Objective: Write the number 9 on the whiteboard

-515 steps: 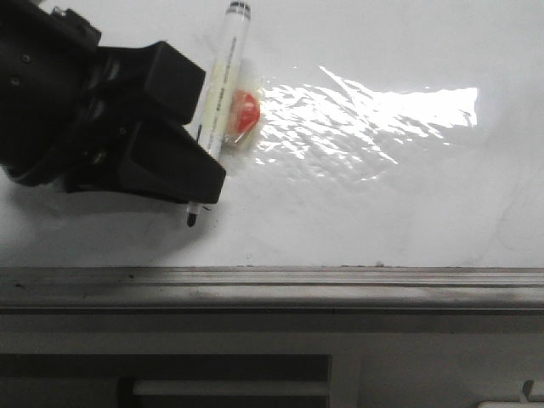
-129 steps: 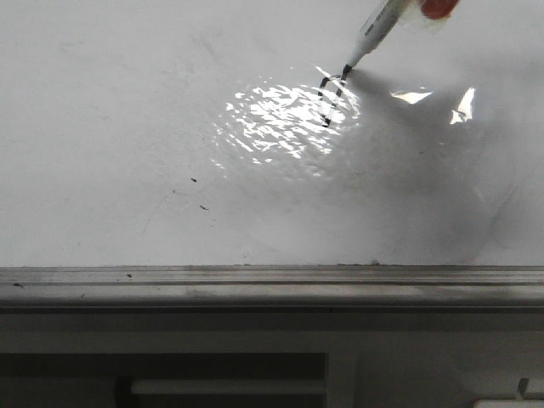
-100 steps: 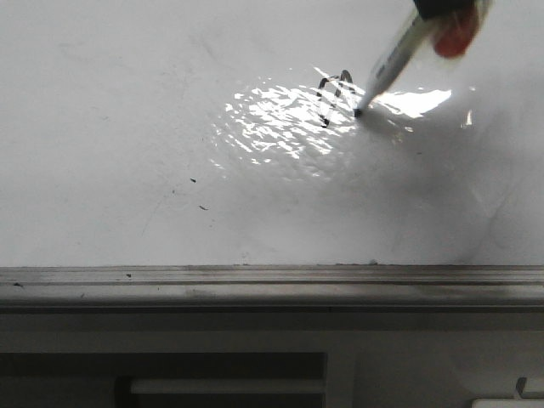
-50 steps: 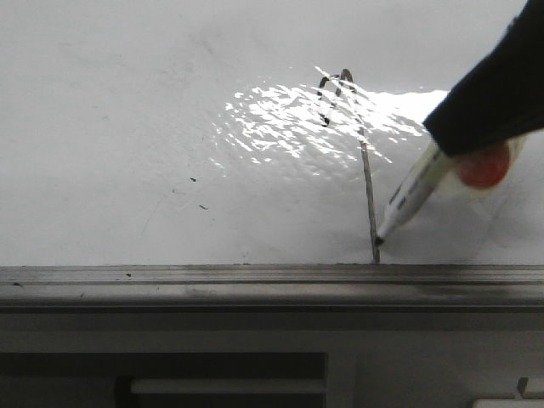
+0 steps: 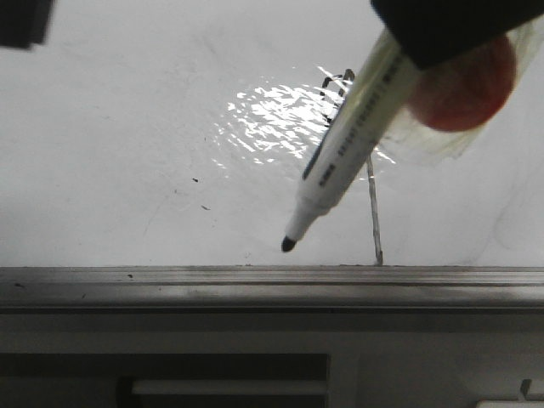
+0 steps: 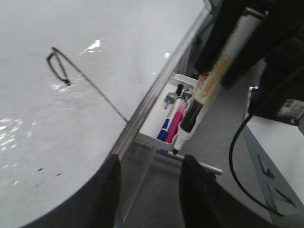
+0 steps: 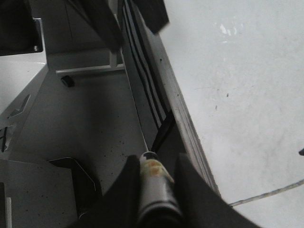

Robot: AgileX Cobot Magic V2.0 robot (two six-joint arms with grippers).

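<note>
Looking forward over the whiteboard [image 5: 127, 153], the number 9 [image 5: 371, 208] stands finished, its hooked loop in the glare and its stem running down to the grey rail [image 5: 255, 285]; the right claw [image 5: 442, 25] holds a white marker [image 5: 344, 153], tip off the board (just left of the stem); the left wrist view shows the left claw [image 6: 149, 190] parted and empty, beside a tray of markers [image 6: 173, 118]; the right wrist view shows both fingers [image 7: 126, 190] pinching the marker.

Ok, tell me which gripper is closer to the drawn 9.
Right. The right gripper holds the marker crossing over the number 9; the left gripper hangs open near the board's rail, away from it.
</note>
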